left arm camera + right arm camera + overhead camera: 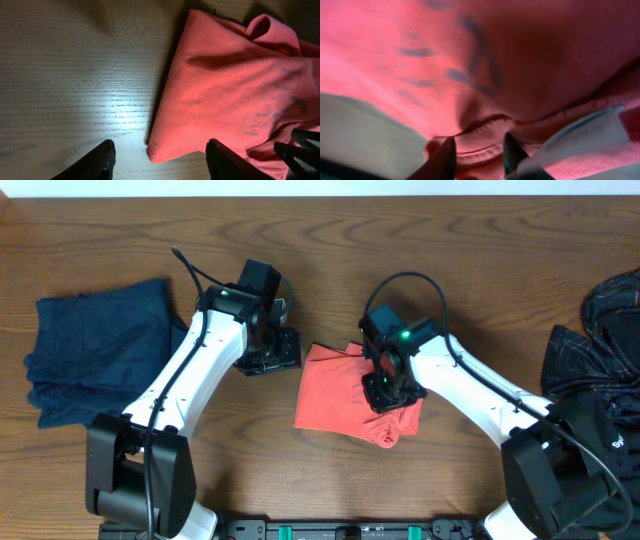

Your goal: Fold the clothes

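Two robot arms bend over a wooden table [320, 240], where a red shirt [335, 395] lies partly folded at the centre, its lower right corner rumpled. The right gripper [385, 392] is moving over the shirt's right-hand part. Seen from the right wrist, its jaws stand narrow, with a stitched edge of the red cloth bunched between them. The left gripper [268, 358] sits just beside the shirt's upper left edge. From the left wrist, its jaws are spread wide and hold nothing, hanging over bare wood with a folded corner of the shirt lying between the fingers [102, 160]. A folded blue garment [95, 360] rests at the table's left end, and a heap of dark clothing [600, 370] at its right, both well apart from the grippers.
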Available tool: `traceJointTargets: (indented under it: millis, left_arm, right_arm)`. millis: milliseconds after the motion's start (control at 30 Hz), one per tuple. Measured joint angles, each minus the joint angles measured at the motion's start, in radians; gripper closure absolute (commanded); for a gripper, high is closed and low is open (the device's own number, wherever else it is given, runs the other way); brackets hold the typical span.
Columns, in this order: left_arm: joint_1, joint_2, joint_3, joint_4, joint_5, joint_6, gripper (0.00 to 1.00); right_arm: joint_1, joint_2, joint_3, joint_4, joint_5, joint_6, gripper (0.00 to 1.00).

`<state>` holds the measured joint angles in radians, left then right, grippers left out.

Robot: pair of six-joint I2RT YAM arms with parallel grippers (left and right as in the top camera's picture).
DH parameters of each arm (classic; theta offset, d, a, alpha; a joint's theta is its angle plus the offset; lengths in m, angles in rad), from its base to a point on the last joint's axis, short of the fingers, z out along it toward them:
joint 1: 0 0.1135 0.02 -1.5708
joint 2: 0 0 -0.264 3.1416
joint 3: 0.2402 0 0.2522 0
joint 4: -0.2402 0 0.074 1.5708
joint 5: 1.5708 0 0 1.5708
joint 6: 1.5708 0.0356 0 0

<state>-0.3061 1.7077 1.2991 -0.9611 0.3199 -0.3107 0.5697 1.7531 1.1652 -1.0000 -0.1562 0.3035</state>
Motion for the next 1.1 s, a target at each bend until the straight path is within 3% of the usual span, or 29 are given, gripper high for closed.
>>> traceJointTargets:
  millis: [67, 267, 567, 700, 800, 933, 1100]
  left_arm:
    - [0.0, 0.0, 0.0, 0.0, 0.0, 0.0, 0.4]
    - [0.0, 0.0, 0.0, -0.003, 0.0, 0.0, 0.4]
    - [-0.003, 0.0, 0.0, 0.013, 0.0, 0.0, 0.4]
    - [-0.024, 0.0, 0.0, 0.076, -0.001, 0.0, 0.35]
    - [-0.047, 0.0, 0.0, 0.135, 0.0, 0.0, 0.34]
    - [-0.079, 0.0, 0.0, 0.223, 0.0, 0.008, 0.32]
    - [-0.114, 0.021, 0.0, 0.285, 0.003, 0.025, 0.32]
  right_arm:
    - [-0.002, 0.0, -0.036, -0.003, 0.048, 0.023, 0.86]
    - [-0.053, 0.0, -0.076, -0.078, 0.241, 0.177, 0.82]
    - [-0.13, -0.004, -0.076, -0.067, 0.34, 0.211, 0.78]
    - [-0.149, -0.016, -0.076, 0.022, 0.441, 0.205, 0.59]
    - [-0.183, -0.021, -0.075, 0.109, 0.528, 0.206, 0.52]
    - [-0.225, -0.021, -0.071, 0.174, 0.584, 0.197, 0.51]
    - [-0.243, -0.037, -0.036, 0.06, 0.534, 0.194, 0.53]
